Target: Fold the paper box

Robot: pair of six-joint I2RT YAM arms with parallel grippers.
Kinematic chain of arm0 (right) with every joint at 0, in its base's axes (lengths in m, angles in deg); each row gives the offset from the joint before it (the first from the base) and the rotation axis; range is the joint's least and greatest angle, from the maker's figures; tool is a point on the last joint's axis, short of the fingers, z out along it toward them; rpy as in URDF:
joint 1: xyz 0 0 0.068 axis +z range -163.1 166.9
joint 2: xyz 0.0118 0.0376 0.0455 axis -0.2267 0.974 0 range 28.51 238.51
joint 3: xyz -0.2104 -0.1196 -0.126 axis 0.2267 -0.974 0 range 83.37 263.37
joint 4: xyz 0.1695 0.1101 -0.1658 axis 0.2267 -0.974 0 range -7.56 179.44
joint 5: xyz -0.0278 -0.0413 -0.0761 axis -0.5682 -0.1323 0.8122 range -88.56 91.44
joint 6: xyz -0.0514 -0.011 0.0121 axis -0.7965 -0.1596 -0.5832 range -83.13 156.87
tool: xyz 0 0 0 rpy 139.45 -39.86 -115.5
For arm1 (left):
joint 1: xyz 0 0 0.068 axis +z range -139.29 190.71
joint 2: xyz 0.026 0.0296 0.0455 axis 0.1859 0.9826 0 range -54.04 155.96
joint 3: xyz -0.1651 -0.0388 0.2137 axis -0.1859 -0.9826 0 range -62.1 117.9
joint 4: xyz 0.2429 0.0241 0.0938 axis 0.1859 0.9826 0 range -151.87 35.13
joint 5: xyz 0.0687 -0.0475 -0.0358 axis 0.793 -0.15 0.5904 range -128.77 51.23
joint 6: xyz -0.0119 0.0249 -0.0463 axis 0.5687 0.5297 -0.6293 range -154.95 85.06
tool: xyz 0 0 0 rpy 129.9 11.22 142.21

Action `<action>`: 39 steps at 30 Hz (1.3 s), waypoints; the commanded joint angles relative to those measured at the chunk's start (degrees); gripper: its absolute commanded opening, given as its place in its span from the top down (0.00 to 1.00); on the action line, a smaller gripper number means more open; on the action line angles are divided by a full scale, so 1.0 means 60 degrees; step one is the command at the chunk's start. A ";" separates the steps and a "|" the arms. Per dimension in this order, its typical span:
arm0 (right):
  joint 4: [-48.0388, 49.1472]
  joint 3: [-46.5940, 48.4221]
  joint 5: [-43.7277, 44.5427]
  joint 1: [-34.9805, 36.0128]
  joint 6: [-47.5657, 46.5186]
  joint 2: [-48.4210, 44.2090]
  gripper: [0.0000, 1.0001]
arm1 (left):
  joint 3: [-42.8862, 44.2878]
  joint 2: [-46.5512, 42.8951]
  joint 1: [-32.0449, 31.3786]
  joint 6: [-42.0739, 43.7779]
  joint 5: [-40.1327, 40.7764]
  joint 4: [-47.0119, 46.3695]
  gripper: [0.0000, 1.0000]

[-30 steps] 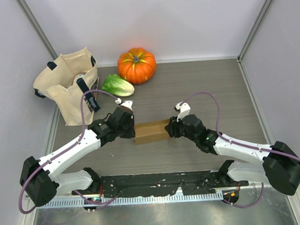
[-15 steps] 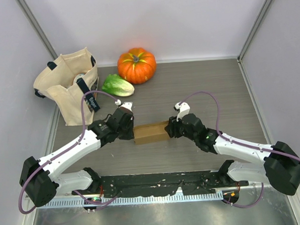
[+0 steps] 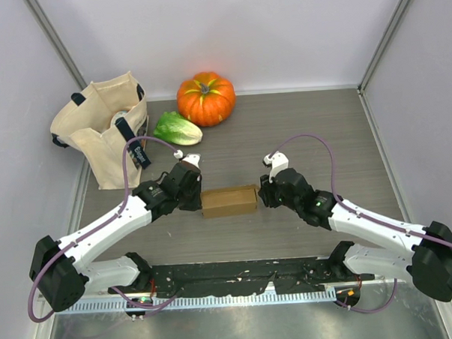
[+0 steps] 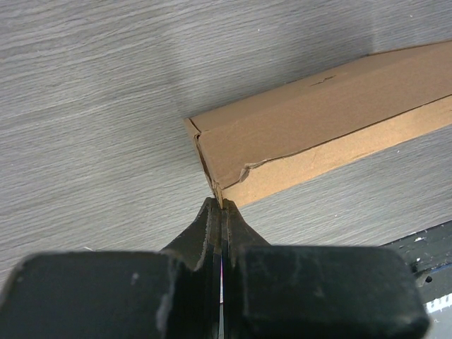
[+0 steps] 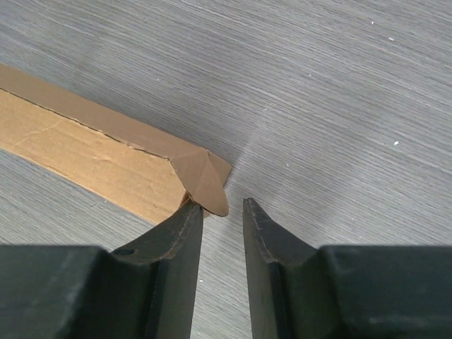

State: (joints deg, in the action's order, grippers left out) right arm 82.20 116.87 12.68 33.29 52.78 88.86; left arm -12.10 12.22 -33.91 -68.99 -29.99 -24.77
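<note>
Top external view: the paper box (image 3: 229,201) lies on the bench (image 3: 306,121) at centre frame, between both arms; the left end effector (image 4: 220,207) is clenched on its end corner edge. The right end effector (image 5: 222,208) stands released; one finger touches the box's folded corner.

We're seeing a plain tan-brown paper box (image 3: 229,201) and a grey woodgrain table (image 3: 322,128). The pumpkin (image 3: 205,97) is orange, the lettuce (image 3: 177,128) green, the tote bag (image 3: 97,141) beige.

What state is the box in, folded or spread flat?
Folded. The box is an open shallow tray in the top view; only a small corner tab sticks out at its right end.
</note>
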 commanded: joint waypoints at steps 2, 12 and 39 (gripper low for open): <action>0.0505 0.0408 -0.0203 0.0047 -0.0336 0.0193 0.72 | 0.0046 -0.0115 -0.0034 0.0136 -0.0129 0.0071 1.00; -0.0154 0.1345 -0.1243 0.0076 0.1304 0.0398 0.99 | 0.0031 0.0046 -0.0019 0.0122 -0.0349 -0.0119 1.00; -0.1458 0.1975 -0.0337 0.0222 0.1042 0.0633 0.61 | -0.0042 -0.0072 -0.0019 0.0107 -0.0437 -0.0031 1.00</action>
State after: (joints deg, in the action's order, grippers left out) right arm 73.50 124.56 9.45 34.16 60.67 94.26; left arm -12.10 12.24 -33.91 -68.94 -31.59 -24.84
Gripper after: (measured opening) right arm 0.364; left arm 0.010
